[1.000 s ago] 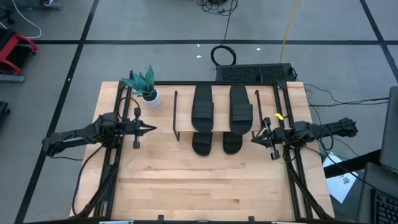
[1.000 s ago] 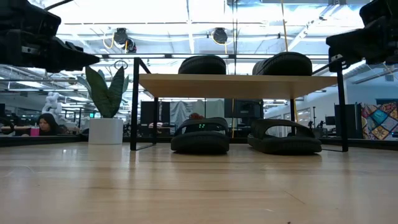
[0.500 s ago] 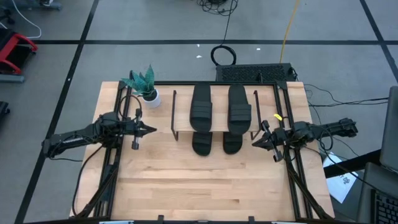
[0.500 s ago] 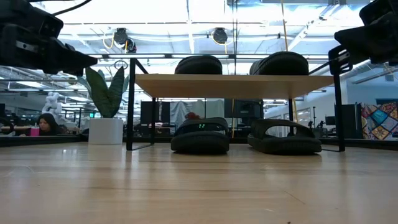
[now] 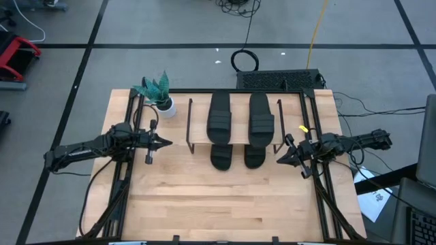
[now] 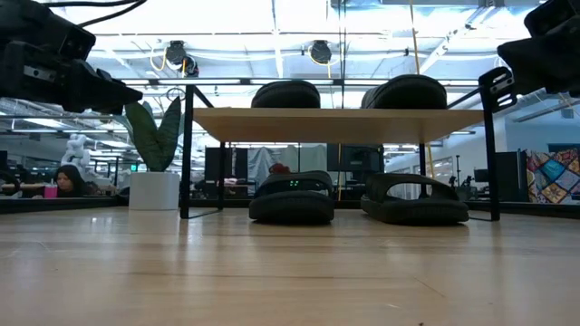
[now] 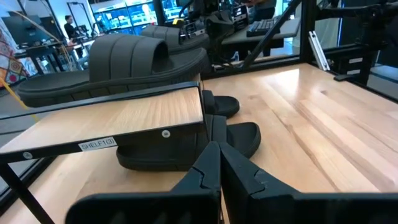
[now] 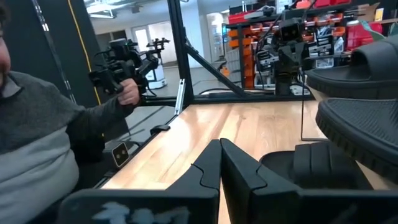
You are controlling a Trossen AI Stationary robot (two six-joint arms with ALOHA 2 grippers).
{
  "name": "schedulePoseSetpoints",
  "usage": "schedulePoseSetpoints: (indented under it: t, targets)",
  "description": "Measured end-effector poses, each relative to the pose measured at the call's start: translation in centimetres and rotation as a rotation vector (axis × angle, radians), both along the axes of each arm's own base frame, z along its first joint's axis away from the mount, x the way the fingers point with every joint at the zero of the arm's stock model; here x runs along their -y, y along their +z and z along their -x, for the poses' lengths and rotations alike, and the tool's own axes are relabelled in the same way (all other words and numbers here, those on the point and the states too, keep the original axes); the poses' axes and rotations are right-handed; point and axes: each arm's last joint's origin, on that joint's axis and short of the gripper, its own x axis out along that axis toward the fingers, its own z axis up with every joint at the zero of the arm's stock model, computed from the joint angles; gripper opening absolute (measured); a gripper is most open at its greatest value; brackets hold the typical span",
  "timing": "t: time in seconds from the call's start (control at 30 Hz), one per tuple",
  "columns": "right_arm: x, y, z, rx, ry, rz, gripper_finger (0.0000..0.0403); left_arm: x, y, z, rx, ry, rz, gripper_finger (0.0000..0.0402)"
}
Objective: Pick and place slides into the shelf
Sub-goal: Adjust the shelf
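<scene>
Slides all sit at the shelf (image 5: 235, 129), as I read it from my screens: two lie side by side on its light-wood board, the left top slide (image 5: 221, 117) and the right top slide (image 5: 261, 117), and two more rest on the surface beneath, the left lower slide (image 6: 292, 196) and the right lower slide (image 6: 415, 199), their near ends poking out past the board's near edge. My left gripper (image 5: 167, 143) hangs just left of the shelf, above the surface, fingers (image 7: 205, 171) pressed together on nothing. My right gripper (image 5: 279, 159) hovers just right of the shelf near its near corner, fingers (image 8: 208, 168) likewise closed and empty. A potted plant (image 5: 159, 92) stands on the surface at the far left, beside the shelf's far left leg. In the right wrist view, a person's sleeve (image 8: 37, 137) fills one side, with a hand (image 8: 129, 92) raised beyond the surface.
</scene>
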Motion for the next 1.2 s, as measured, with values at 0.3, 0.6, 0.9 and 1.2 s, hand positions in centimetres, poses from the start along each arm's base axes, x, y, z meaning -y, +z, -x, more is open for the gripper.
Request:
schedulePoseSetpoints:
  t: [0.3, 0.6, 0.9, 1.2]
  targets:
    - [-0.2, -0.3, 0.1, -0.016, 0.080, 0.046, 0.0000, 0.0, 0.0, 0.0, -0.002, 0.003, 0.022, 0.0000]
    - [-0.9, -0.8, 0.2, -0.031, 0.173, 0.052, 0.0000, -0.2, -0.4, -0.2, -0.047, 0.070, 0.040, 0.0000]
    - [-1.6, -1.0, 0.4, -0.047, 0.112, 0.076, 0.0000, -0.2, -0.4, -0.2, -0.047, 0.069, 0.036, 0.0001]
    - [-1.5, -1.0, 0.4, -0.049, -0.068, 0.098, 0.0000, -0.2, -0.4, -0.2, -0.046, 0.066, 0.029, 0.0001]
